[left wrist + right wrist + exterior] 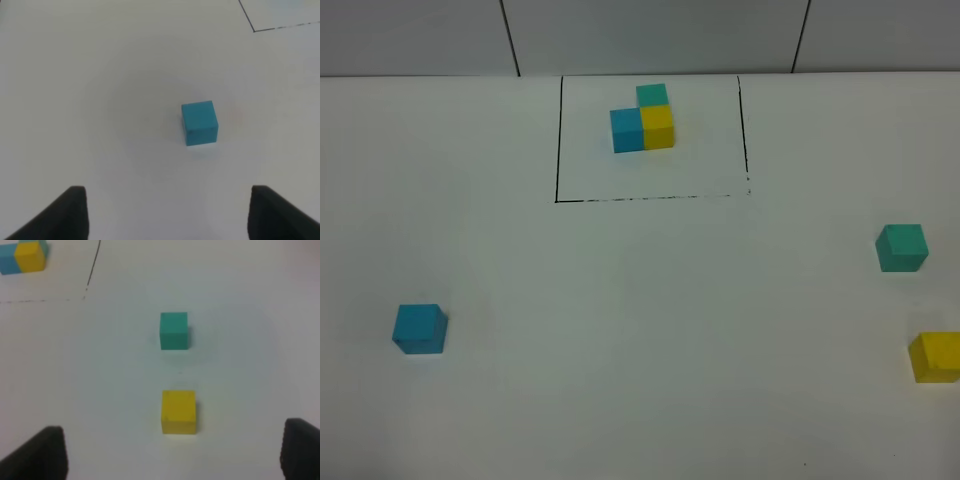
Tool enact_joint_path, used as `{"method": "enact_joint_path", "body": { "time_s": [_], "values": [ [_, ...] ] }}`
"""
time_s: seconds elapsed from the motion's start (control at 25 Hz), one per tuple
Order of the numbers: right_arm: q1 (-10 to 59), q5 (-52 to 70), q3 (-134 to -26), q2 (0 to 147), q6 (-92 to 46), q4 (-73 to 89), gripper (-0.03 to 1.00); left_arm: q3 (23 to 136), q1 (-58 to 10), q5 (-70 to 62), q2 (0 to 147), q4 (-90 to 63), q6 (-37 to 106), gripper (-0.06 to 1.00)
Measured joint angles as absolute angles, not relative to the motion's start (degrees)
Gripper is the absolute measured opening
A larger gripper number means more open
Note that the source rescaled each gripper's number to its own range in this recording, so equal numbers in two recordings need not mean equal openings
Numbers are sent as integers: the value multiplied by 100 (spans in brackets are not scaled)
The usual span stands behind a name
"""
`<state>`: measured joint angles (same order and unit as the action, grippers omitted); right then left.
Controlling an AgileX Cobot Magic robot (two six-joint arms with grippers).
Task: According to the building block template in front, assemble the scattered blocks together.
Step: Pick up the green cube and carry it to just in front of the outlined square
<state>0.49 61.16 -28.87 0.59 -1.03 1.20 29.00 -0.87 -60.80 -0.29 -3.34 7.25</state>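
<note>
1. The template [645, 120] sits at the far middle of the surface [640, 330], inside a black outline [558, 140]. In it, blue and yellow stand side by side and teal stands behind the yellow, touching it.
2. The three loose cubes lie well apart from the template. The blue cube [420, 328] is alone at the near left. The teal cube [902, 247] and the yellow cube [935, 356] are at the right edge, near each other but not touching.
3. The left tool [167, 210] is released: its fingers are spread wide with nothing between them, and the blue cube lies ahead of it. The right tool [175, 450] is likewise released and empty, with the yellow cube closest and the teal one beyond.
4. Handling, as a judgement: the cubes look small, rigid and light, with smooth flat faces. They should take a firm pinch but could skid or twist if nudged off-centre.
5. Best hold: two opposite side faces, low enough to stay square.
6. A cube has no long axis, so only its turn about the vertical matters. The yellow and teal cubes look square to the right tool. The blue looks slightly turned to the left tool, so a small wrist turn may be needed.
</note>
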Motion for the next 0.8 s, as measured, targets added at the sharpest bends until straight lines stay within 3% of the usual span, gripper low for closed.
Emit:
{"method": "enact_joint_path", "body": {
  "time_s": [0.8],
  "values": [
    [49,6116,-2887,59,-103,120,73,2900,-87,-6080,-29,-333,717,54]
  ]
}}
